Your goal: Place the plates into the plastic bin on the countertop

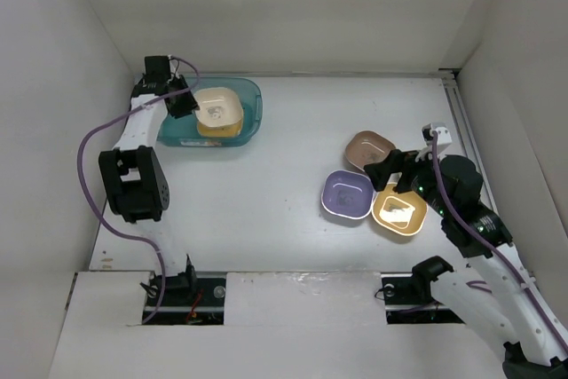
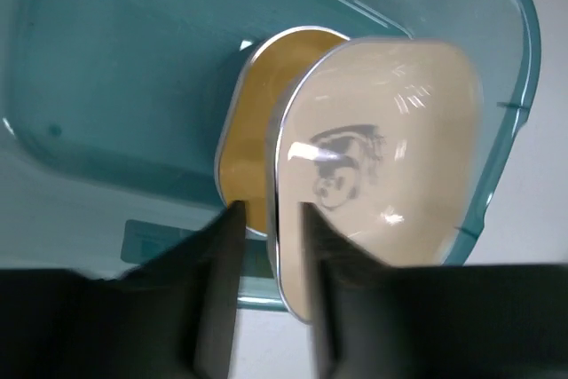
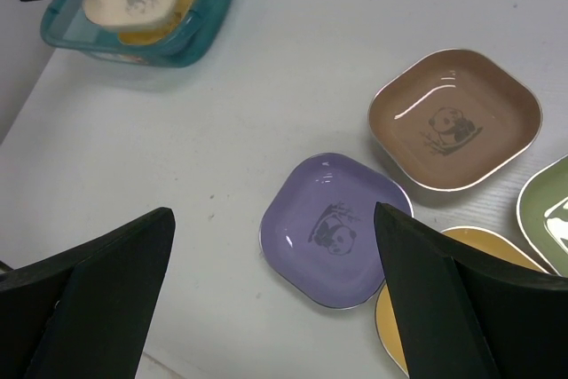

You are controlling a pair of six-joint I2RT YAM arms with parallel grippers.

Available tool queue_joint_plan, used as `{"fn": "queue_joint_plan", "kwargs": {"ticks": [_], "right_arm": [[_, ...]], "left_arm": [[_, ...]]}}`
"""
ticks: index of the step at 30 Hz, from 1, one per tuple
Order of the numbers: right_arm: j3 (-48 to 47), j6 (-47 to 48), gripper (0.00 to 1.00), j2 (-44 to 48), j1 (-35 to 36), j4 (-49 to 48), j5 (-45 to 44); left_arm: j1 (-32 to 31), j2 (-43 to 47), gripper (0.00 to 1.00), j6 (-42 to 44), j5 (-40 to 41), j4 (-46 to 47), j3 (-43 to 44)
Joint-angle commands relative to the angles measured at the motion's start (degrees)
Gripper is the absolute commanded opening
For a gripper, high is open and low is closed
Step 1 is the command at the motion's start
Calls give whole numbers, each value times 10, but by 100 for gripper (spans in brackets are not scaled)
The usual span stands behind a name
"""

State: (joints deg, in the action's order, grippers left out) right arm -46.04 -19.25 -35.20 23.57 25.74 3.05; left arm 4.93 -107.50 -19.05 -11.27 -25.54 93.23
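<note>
Your left gripper [image 1: 184, 102], in the upper left of the top view, has its fingers partly open on either side of the rim of a cream plate [image 1: 219, 108]. In the left wrist view the plate's near edge sits between the two dark fingers [image 2: 217, 290], and the plate is tilted over the plastic bin [image 1: 253, 95]. From above, the cream plate lies inside the bin's outline, towards its right half. Under it, on the bin floor, rests an orange-yellow plate [image 2: 257, 113], partly covered by the cream one. The bin stands at the far left of the countertop [image 1: 266, 175], close to the back wall. Your right gripper [image 1: 395, 173], at the right of the top view, is spread wide with nothing between its fingers. In its wrist view it hangs above a group of plates lying flat on the countertop. There you see a purple plate [image 3: 335, 228] at centre, and a brown plate [image 3: 454, 119] up and to its right, near it but apart. A green plate [image 3: 550, 210] is cut off by the right edge. A yellow plate [image 1: 398, 210] lies just beside the purple one, towards the lower right, largely hidden by the right finger in the wrist view.
</note>
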Motion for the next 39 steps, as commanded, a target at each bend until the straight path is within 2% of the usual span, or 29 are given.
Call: {"fn": "queue_joint_plan", "kwargs": {"ticks": [1, 2, 3, 4, 5, 7, 11, 12, 14, 15, 18, 19, 20, 25, 29, 35, 37, 39], "right_arm": [[-9, 7, 100, 9, -4, -12, 1], [-9, 7, 100, 9, -4, -12, 1], [-9, 7, 100, 9, -4, -12, 1], [-9, 7, 100, 9, -4, -12, 1], [-14, 12, 100, 4, -4, -12, -5], [-14, 12, 100, 4, -4, -7, -12], [-20, 1, 100, 4, -4, 0, -47], [-28, 1, 100, 4, -4, 6, -63], [-39, -4, 100, 4, -9, 23, -78], [-45, -4, 100, 4, -9, 28, -88], [-66, -4, 100, 21, -9, 48, -103], [-71, -4, 100, 21, -9, 53, -110], [-81, -4, 100, 28, -9, 53, -110], [-106, 1, 100, 35, -9, 81, -116], [-113, 6, 100, 40, -9, 86, -109], [-113, 11, 100, 51, -9, 97, -114], [-113, 11, 100, 58, -9, 97, -114], [-118, 11, 100, 58, -9, 102, -109]], "left_arm": [[3, 2, 34, -12, 44, -4, 34], [3, 2, 51, -20, 52, -11, 34], [3, 11, 62, -20, 52, -11, 34], [3, 26, 87, -20, 58, -11, 34], [3, 37, 99, -20, 49, -11, 28], [3, 67, 100, -20, 26, 7, 19], [-82, 172, 100, -33, 33, 41, -23], [-132, 183, 100, -33, 45, 41, -42], [-189, 199, 100, -57, 68, 60, -68], [-242, 206, 100, -66, 91, 60, -94], [-328, 206, 100, -103, 143, 84, -141], [-383, 206, 100, -111, 150, 94, -168], [-408, 199, 100, -121, 157, 102, -176], [-535, 106, 100, -159, 215, 97, -169], [-601, 28, 98, -165, 228, 87, -122], [-622, -11, 93, -216, 228, 98, -161], [-622, -11, 87, -221, 228, 112, -187], [-622, -5, 74, -227, 241, 112, -199]]}}
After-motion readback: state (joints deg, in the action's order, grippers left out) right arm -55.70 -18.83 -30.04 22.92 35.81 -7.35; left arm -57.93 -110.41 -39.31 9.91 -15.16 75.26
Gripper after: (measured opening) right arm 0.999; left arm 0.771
